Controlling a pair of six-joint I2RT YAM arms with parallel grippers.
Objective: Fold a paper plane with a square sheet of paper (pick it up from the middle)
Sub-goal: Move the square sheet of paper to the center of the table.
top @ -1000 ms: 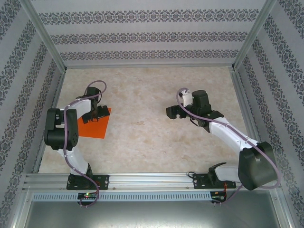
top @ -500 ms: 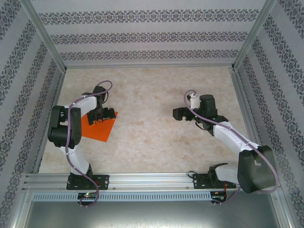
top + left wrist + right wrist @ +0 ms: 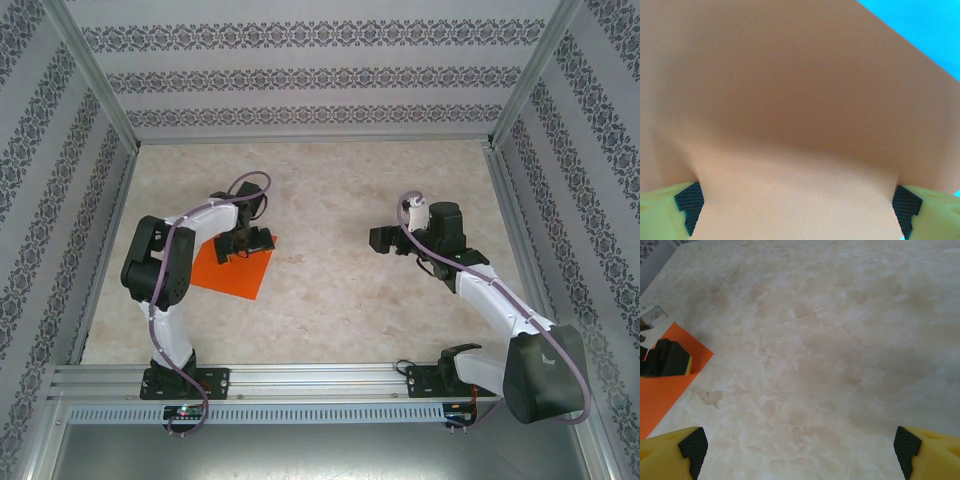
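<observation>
Across the marbled surface (image 3: 340,190), the wide-open left end effector (image 3: 248,243) has slid the square sheet of paper (image 3: 243,277) toward frame centre, readying its pickup.

Square sheet of paper (image 3: 662,400) on table (image 3: 830,340)

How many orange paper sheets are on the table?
1. The square sheet of paper lies left of centre, under the left hand. Another could hide beneath it.

From the top camera I look down over the whole table (image 3: 330,180). My left wrist camera sits close on the orange paper (image 3: 790,100); the right one, low, also catches it.
</observation>
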